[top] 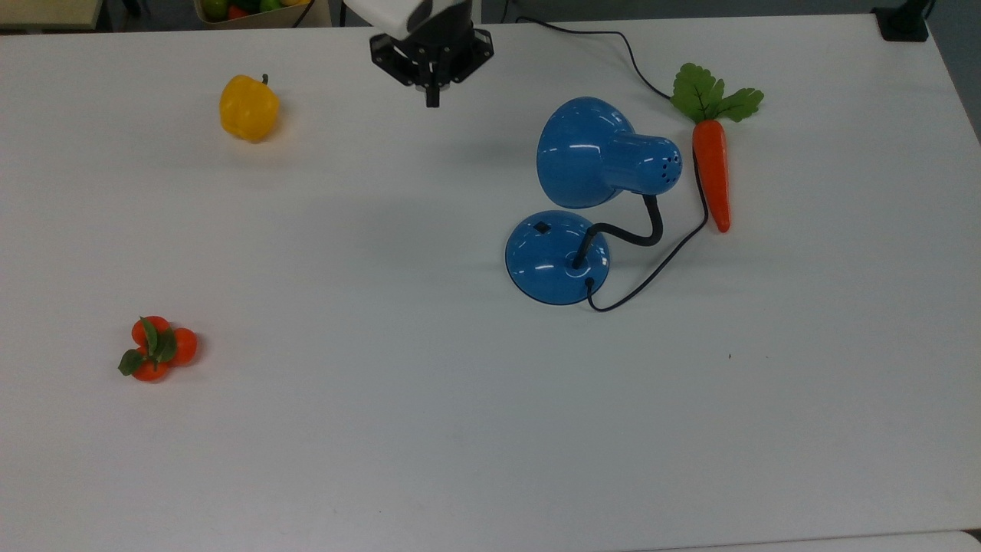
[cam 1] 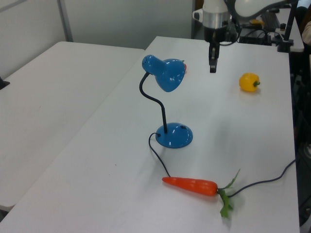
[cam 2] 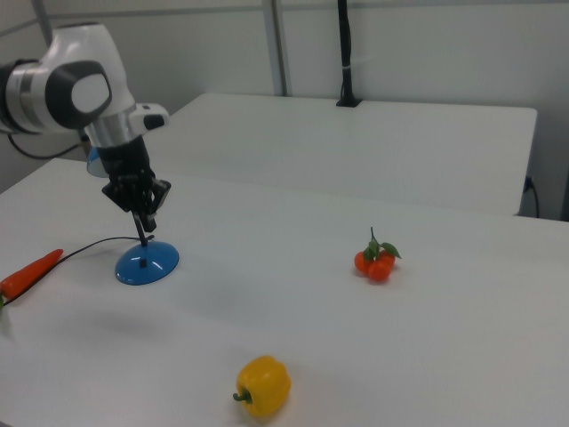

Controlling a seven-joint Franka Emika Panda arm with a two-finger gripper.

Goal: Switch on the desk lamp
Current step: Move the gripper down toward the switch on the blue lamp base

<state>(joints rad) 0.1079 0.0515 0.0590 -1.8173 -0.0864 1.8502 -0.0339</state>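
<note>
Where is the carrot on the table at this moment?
In the top view the carrot lies on the right side of the table, just right of the desk lamp, with the lamp's black cord running beside it.

White tables (cam 1: pixel 58 87) stand before pale walls (cam 2: pixel 427 44).

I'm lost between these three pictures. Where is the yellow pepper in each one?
Top view: the yellow pepper sits upper left, to the top view's left of the claw.
Left view: the pepper is upper right, to the left view's right of the claw.
Right view: the pepper lies at the bottom centre.
Shared landmark: the blue desk lamp.
</note>
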